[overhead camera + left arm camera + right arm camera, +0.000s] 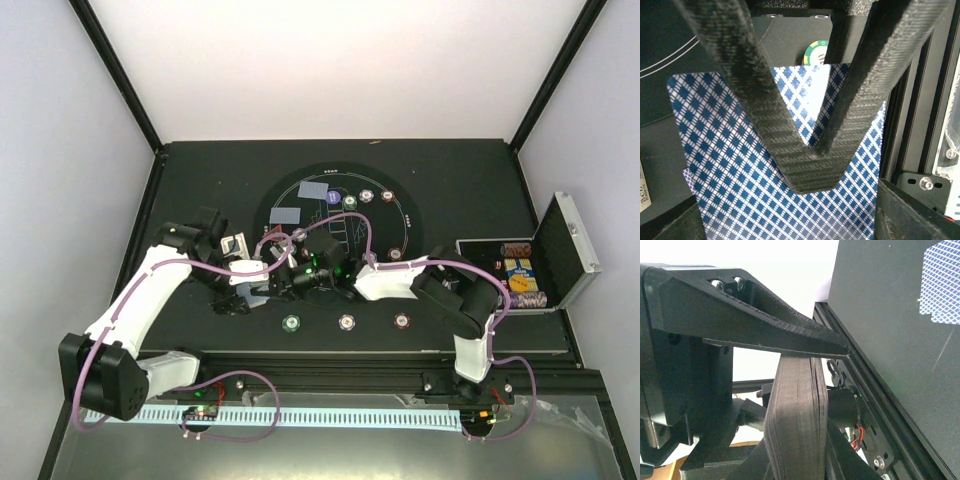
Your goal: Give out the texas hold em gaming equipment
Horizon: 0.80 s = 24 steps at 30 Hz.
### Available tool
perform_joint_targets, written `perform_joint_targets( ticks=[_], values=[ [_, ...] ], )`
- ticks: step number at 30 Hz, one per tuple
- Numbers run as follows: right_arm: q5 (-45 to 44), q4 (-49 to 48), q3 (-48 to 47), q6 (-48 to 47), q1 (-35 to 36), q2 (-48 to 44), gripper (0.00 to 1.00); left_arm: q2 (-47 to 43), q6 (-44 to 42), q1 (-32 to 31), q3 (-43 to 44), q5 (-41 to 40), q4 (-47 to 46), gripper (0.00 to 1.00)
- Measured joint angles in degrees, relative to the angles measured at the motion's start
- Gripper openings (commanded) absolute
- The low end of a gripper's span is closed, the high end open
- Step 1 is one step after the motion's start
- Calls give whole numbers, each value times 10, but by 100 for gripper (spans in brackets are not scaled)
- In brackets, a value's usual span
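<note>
My left gripper [812,172] points down over a blue-checked card back [740,165], its fingers open on either side of it. Whether the tips touch the card I cannot tell. A second card's corner [687,181] peeks out beneath it. In the top view this gripper [255,285] is at the mat's near-left edge, left of a green chip [291,322]. The same green chip [816,51] shows past the card. My right gripper [812,390] is shut on a thick deck of cards [795,430], seen edge-on. From above, the right gripper [315,262] is over the round mat [400,215].
White [346,322] and red [401,321] chips lie along the near edge. More chips [367,196], a purple disc [327,184] and face-down cards [313,189] sit at the far side. An open case [540,265] stands at the right. A rail [330,355] borders the front.
</note>
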<state>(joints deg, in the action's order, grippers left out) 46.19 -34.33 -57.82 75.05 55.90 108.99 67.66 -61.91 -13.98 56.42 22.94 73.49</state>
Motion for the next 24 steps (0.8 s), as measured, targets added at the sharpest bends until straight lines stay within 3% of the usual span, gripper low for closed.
perform_joint_targets(
  ticks=[8, 12, 21, 24],
  values=[
    [-6, 1, 1, 3, 1, 2, 1, 7, 4, 0, 5, -7, 1, 59],
    [-13, 1, 1, 3, 2, 2, 1, 6, 5, -1, 5, -13, 0, 47],
    [-40, 33, -1, -14, 8, -8, 1, 5, 7, -5, 5, -22, -5, 3],
    [-49, 43, 0, -21, 8, -14, 7, 2, 9, -7, 5, -22, -5, 1]
  ],
)
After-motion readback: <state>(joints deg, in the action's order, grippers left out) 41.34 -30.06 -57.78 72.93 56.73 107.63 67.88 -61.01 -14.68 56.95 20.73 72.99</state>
